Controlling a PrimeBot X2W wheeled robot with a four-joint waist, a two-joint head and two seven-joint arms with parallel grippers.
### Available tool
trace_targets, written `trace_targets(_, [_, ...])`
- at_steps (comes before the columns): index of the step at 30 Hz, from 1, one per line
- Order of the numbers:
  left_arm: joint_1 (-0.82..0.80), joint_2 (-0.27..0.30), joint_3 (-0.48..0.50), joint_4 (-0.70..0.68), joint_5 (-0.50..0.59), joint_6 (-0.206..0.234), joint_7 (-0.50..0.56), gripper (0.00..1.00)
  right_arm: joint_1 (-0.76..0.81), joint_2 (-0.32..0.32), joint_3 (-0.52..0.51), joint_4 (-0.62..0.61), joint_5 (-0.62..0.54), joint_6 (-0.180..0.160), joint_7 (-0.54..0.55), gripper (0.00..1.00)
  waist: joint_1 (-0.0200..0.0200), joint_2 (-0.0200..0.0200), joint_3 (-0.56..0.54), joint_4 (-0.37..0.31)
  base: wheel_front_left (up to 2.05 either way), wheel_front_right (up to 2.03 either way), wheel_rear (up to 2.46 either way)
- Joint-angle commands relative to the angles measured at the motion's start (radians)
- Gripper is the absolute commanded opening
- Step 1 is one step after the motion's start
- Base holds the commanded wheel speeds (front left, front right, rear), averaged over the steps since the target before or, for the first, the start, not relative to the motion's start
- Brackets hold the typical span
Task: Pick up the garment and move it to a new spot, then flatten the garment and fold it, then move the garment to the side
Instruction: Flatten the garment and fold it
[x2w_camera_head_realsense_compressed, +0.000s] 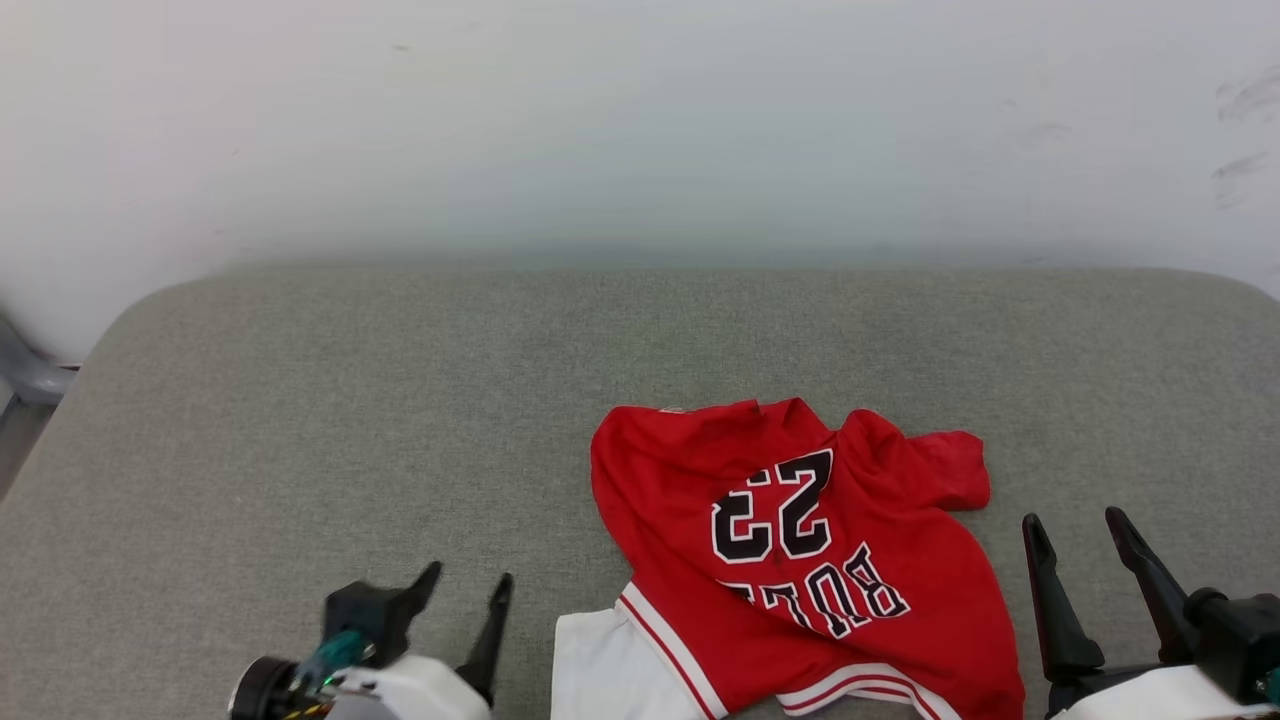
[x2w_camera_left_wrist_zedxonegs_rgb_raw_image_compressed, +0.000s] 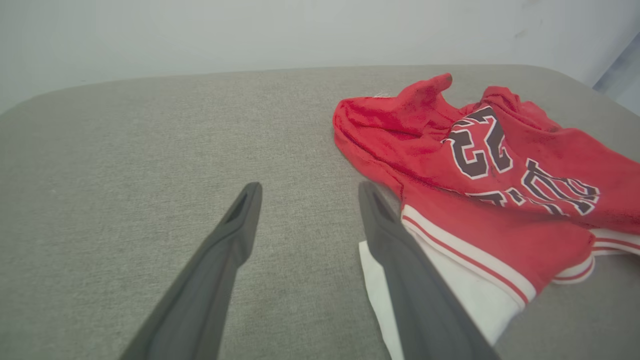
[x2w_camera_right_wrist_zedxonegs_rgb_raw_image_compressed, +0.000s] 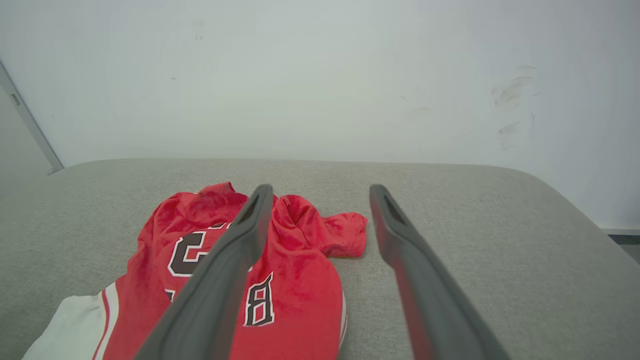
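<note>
Garment (x2w_camera_head_realsense_compressed: 800, 560) lies crumpled on grey surface (x2w_camera_head_realsense_compressed: 300, 420). In your head view its near edge and white sleeve are cut off at bottom; lettering upside down, partly lost in creases. Left fingers (x2w_camera_head_realsense_compressed: 492, 625) spread, empty, just left of garment's sleeve. Right fingers (x2w_camera_head_realsense_compressed: 1048, 595) spread, empty, just right of garment, apart from it.

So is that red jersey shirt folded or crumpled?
Crumpled: the red jersey shirt lies bunched and wrinkled on the grey fabric surface.

Left hand (x2w_camera_head_realsense_compressed: 470, 575), right hand (x2w_camera_head_realsense_compressed: 1072, 517) — both splayed wide
</note>
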Motion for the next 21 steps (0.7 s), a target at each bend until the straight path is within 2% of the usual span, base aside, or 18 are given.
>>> trace_targets(1, [-0.033, 0.006, -0.018, -0.002, -0.006, -0.020, 0.050, 1.00, 0.010, 0.001, 0.002, -0.011, 0.000, 0.000, 0.004, 1.00, 0.0000, 0.0000, 0.007, 0.000, 0.00, 0.00, 0.00])
trace_targets(6, [-0.101, 0.019, -0.128, 0.010, -0.009, -0.098, 0.271, 1.00, 0.003, 0.001, 0.012, -0.028, -0.003, 0.000, 0.024, 1.00, 0.0000, 0.0000, 0.032, -0.004, 0.00, 0.00, 0.00])
trace_targets(10, [-0.138, 0.028, -0.208, 0.027, -0.007, -0.145, 0.401, 1.00, -0.012, 0.001, 0.019, -0.044, -0.010, 0.000, 0.031, 1.00, 0.0000, 0.0000, 0.063, -0.013, 0.00, 0.00, 0.00])
trace_targets(21, [-0.170, 0.066, -0.345, 0.144, -0.053, -0.184, 0.693, 1.00, -0.050, 0.001, 0.020, -0.043, 0.011, 0.000, 0.022, 1.00, 0.0000, 0.0000, 0.148, -0.021, 0.00, 0.00, 0.00])
